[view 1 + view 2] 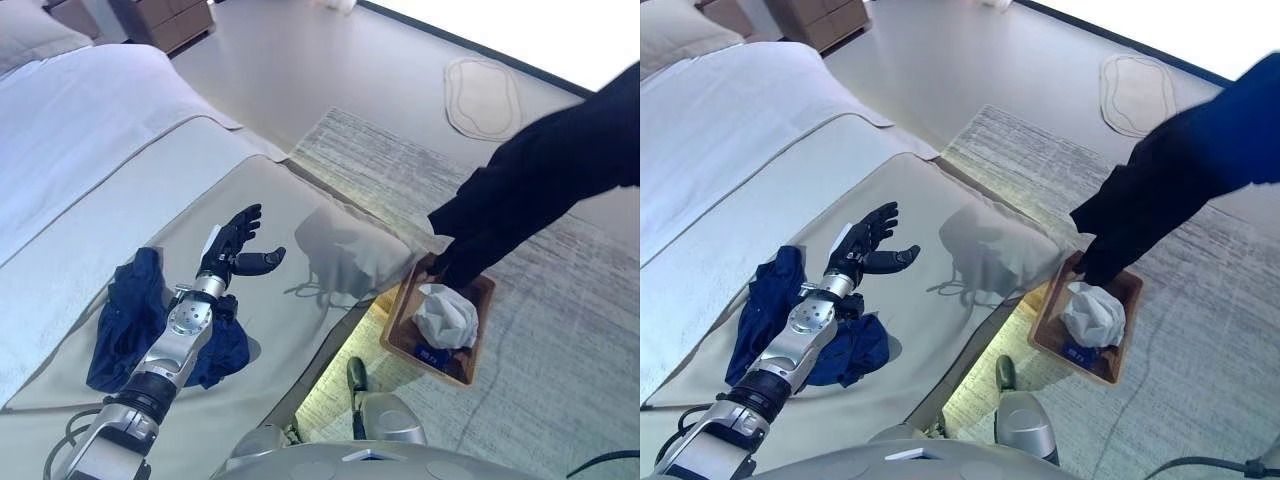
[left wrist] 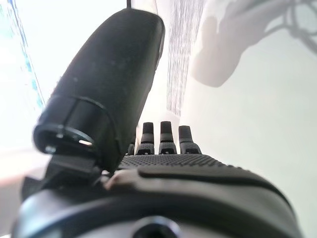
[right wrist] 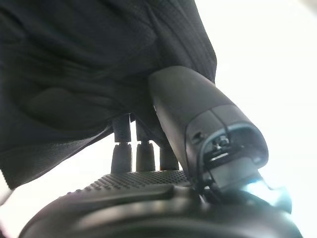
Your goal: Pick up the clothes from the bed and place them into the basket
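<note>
A navy garment lies crumpled on the beige bed cover, partly under my left forearm. My left hand hovers just past it over bare cover, fingers straight and apart, holding nothing; it also shows in the left wrist view. A long dark garment hangs from the upper right, its lower end at the far rim of the brown basket on the floor. In the right wrist view my right hand has its thumb pressed on this dark cloth. A white garment lies in the basket.
The bed has a white duvet to the left. A grey striped rug lies under the basket beside the bed. An oval mat lies on the far floor. Wooden furniture stands at the back.
</note>
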